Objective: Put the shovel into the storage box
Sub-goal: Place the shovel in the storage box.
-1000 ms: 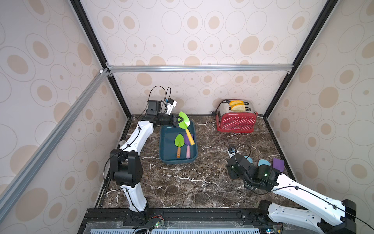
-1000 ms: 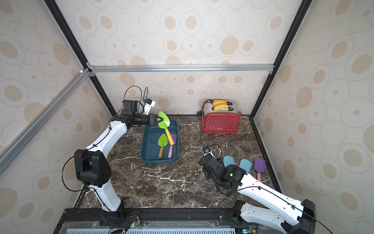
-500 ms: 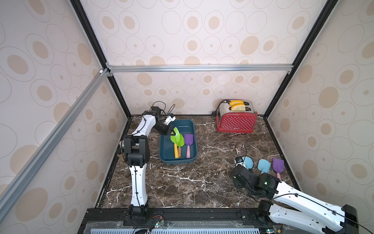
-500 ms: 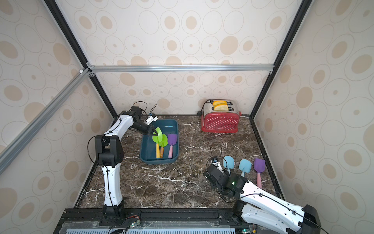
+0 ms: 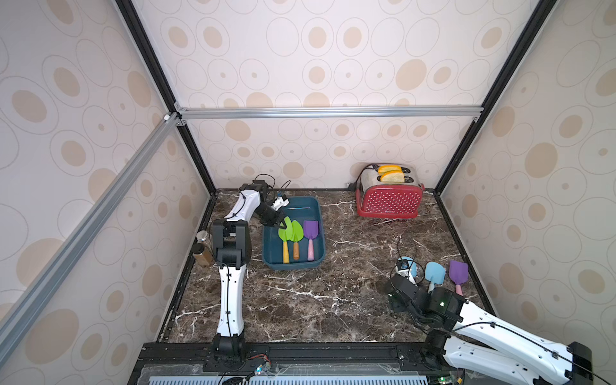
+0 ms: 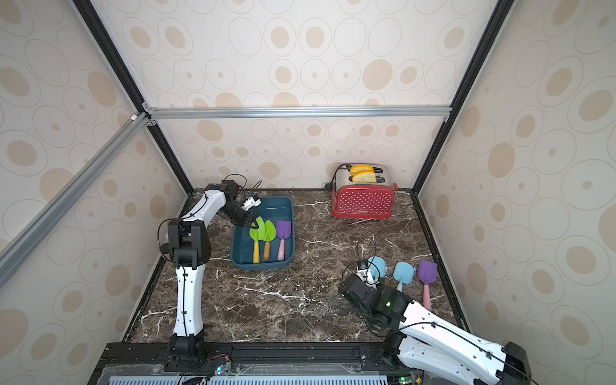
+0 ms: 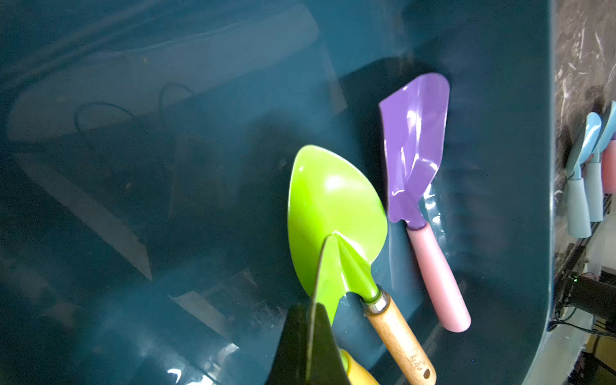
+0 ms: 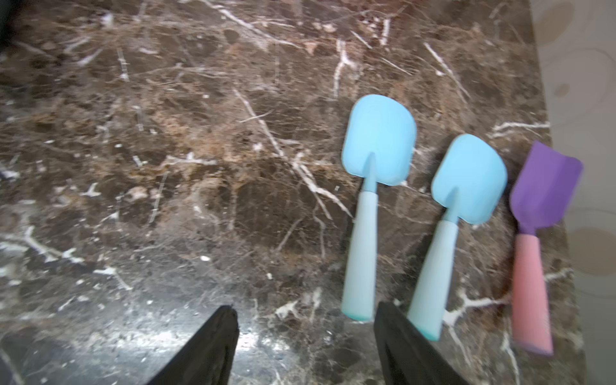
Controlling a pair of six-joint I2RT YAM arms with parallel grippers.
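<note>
1. Dotted-wallpaper walls [image 5: 333, 66] enclose a brown marble tabletop [image 5: 350, 300].
2. Left arm [image 5: 230, 293] reaches to the far left. Right arm [image 5: 493, 336] sits low at the near right.
3. Storage box [image 5: 301, 204], dark teal, far left on the table. Three shovels inside, handles pointing near.
4. Red dotted toaster [image 5: 388, 203] at far right, well apart from the box, with yellow slices in its slots.
5. Left gripper [image 7: 308, 333] is over the box, fingers clamped on the blade edge of the green yellow-handled shovel [image 5: 285, 246], leftmost in the box.
6. Just beside it is the green wooden-handled shovel [image 5: 296, 233], then the purple pink-handled shovel [image 5: 310, 230], both lying flat.
7. Right gripper [image 8: 305, 333] has its fingers apart with nothing between them, low over the marble near the loose shovels' handle ends.
8. Loose on the table, near right: two light-blue shovels [image 8: 380, 140] [image 8: 470, 176] and a second purple shovel [image 8: 543, 186], all outside the box.
9. Two jars [image 5: 201, 253] at the left table edge.
</note>
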